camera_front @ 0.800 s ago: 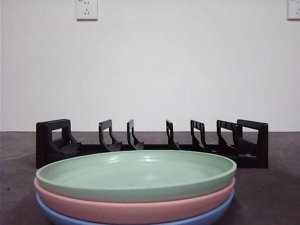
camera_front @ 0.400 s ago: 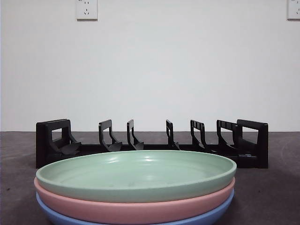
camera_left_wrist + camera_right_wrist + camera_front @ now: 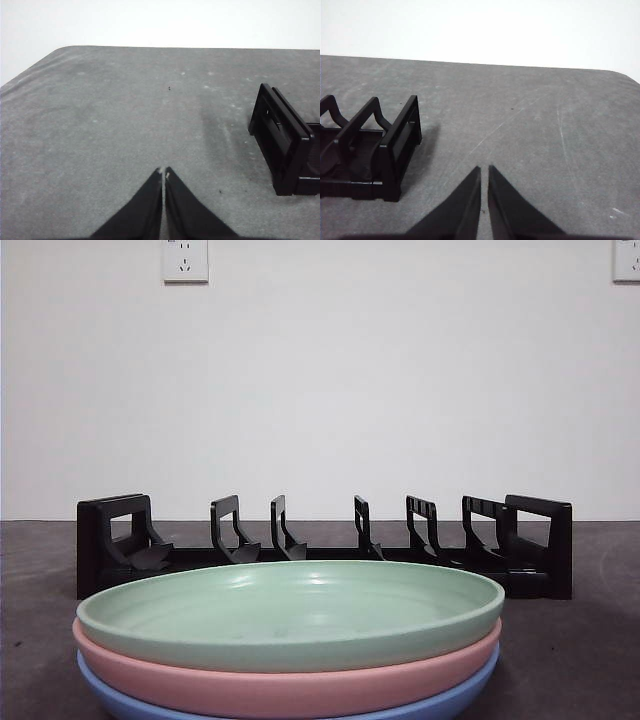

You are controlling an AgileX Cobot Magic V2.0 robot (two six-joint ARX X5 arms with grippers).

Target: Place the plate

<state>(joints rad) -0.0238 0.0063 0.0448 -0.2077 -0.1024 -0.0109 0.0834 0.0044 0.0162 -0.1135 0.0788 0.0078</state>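
Both tools, left tool [image 3: 163, 173] and right tool [image 3: 484, 170], hang nearly closed and empty. The glossy green plate [image 3: 290, 612] nests tightly on the pink plate [image 3: 290, 676], so lifting might drag both toward the black slotted rack [image 3: 325, 550].

Glossy plates [image 3: 290, 625], black plastic rack [image 3: 320, 555]

1. the right gripper [image 3: 484, 170] hangs over the bare grey table [image 3: 530, 125], its two black jaws nearly together with only a thin slit between the tips.
2. nothing is held between the jaws.
3. one end of a black rack [image 3: 375, 150] stands on the table off to one side, well apart from the jaws, its upright dividers showing.
4. a pale wall [image 3: 480, 30] lies beyond the table's far edge.
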